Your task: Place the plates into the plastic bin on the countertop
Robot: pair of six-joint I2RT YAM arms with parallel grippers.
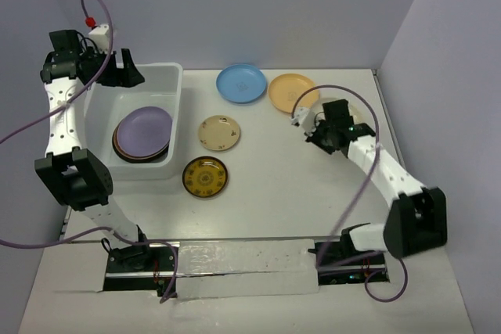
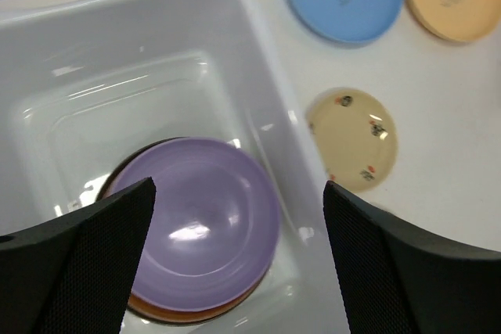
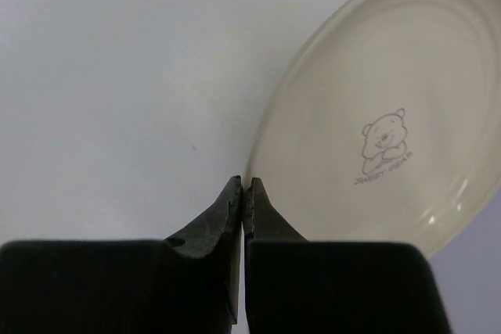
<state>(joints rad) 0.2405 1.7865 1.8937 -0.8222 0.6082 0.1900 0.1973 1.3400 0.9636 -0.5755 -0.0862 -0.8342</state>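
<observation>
The white plastic bin holds a stack of plates with a lavender plate on top; brown and orange rims show under it in the left wrist view. My left gripper is open and empty above the bin's far end, its fingers wide apart. On the countertop lie a blue plate, an orange plate, a small cream floral plate and a dark gold-patterned plate. My right gripper is shut on the rim of a cream plate with a bear print, at the right of the table.
Pale lilac walls close the table at the back and both sides. The bin's right wall stands between the stack and the floral plate. A purple cable loops over the right arm.
</observation>
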